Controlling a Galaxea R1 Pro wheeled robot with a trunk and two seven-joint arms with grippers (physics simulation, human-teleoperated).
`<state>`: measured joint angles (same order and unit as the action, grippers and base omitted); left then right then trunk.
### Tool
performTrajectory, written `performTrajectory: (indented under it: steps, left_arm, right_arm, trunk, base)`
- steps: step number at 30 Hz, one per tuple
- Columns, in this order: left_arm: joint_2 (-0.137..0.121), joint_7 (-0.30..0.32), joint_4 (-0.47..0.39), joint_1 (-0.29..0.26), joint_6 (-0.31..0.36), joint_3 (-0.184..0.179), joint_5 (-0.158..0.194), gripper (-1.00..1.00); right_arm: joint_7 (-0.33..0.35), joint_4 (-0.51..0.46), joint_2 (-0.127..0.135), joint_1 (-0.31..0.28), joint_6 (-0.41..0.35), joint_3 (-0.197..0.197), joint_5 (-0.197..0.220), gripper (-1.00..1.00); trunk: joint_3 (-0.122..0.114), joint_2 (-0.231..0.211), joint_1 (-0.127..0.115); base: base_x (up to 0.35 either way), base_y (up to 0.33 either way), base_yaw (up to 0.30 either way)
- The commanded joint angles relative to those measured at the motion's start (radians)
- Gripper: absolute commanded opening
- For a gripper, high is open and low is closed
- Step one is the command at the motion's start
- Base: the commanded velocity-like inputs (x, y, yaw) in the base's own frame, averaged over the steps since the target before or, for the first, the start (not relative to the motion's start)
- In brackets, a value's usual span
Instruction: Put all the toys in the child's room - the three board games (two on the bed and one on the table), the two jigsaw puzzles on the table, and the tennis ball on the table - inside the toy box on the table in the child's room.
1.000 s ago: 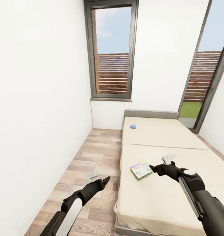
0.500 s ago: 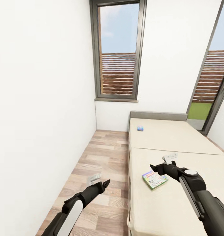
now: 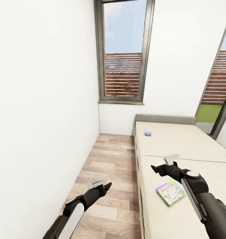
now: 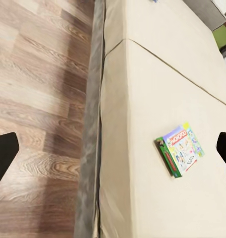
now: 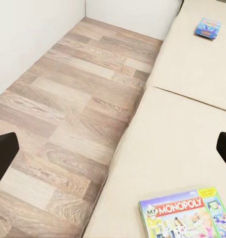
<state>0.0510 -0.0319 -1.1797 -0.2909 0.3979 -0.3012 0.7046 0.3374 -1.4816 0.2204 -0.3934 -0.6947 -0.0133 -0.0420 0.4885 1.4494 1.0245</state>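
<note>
On the beige bed lie two board games. The green-edged Monopoly box is on the near part, just under my right arm. A small light blue box rests near the grey headboard. My right gripper hovers open above the bed, a little beyond the Monopoly box; its camera also catches the light blue box. My left gripper hangs open over the wood floor beside the bed, and its camera sees the Monopoly box on the sheet. Toy box, table, puzzles and ball are out of view.
A strip of wood-plank floor runs between the white wall on the left and the bed's dark frame. A tall dark-framed window stands at the far end, and a glass door at the right.
The whole picture has shifted: the camera moved, so the bed and both boxes now sit further right and the Monopoly box lower. Both arms keep the same pose and stay open.
</note>
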Motion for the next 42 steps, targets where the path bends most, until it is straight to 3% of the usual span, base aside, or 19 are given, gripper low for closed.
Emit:
performTrajectory:
  steps: [1, 34, 42]
  left_arm:
    - [0.0, -0.003, -0.001, -0.001, 0.004, -0.001, 0.009, 1.0]
    - [0.001, -0.003, 0.0, -0.001, 0.004, -0.004, 0.007, 1.0]
    - [0.004, -0.003, -0.001, -0.001, 0.003, -0.009, -0.003, 1.0]
  right_arm:
    - [0.005, -0.001, 0.001, -0.001, -0.005, -0.001, -0.005, 1.0]
    - [0.005, -0.003, 0.001, -0.001, -0.005, 0.001, -0.004, 1.0]
    - [0.005, -0.003, 0.001, -0.001, -0.005, 0.001, 0.0, 1.0]
  trunk:
    - [0.001, 0.001, 0.001]
    - [0.001, 0.001, 0.001]
    - [0.001, 0.001, 0.001]
  base:
    - [0.294, 0.196, 0.0]
    - [0.263, 0.258, 0.0]
    - [0.257, 0.236, -0.192]
